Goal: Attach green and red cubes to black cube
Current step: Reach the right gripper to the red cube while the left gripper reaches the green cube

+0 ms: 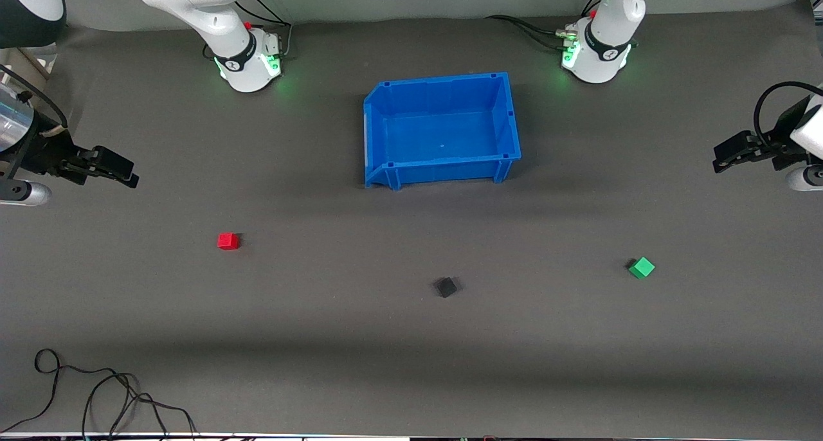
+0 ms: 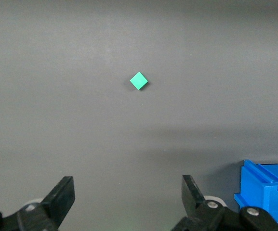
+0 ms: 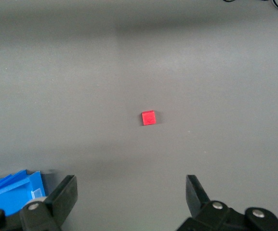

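Note:
The red cube (image 1: 227, 240) lies on the grey mat toward the right arm's end; it also shows in the right wrist view (image 3: 148, 118). The green cube (image 1: 641, 268) lies toward the left arm's end and shows in the left wrist view (image 2: 139, 81). The black cube (image 1: 445, 287) sits between them, nearest the front camera. My left gripper (image 1: 723, 158) hangs open and empty at the left arm's end of the table, its jaws wide apart (image 2: 128, 195). My right gripper (image 1: 125, 174) hangs open and empty at the right arm's end (image 3: 131, 192).
An empty blue bin (image 1: 386, 171) stands in the middle of the table, farther from the front camera than the cubes. Its corner shows in both wrist views (image 2: 266, 185) (image 3: 8, 190). Loose black cables (image 1: 96, 396) lie at the table's front edge, toward the right arm's end.

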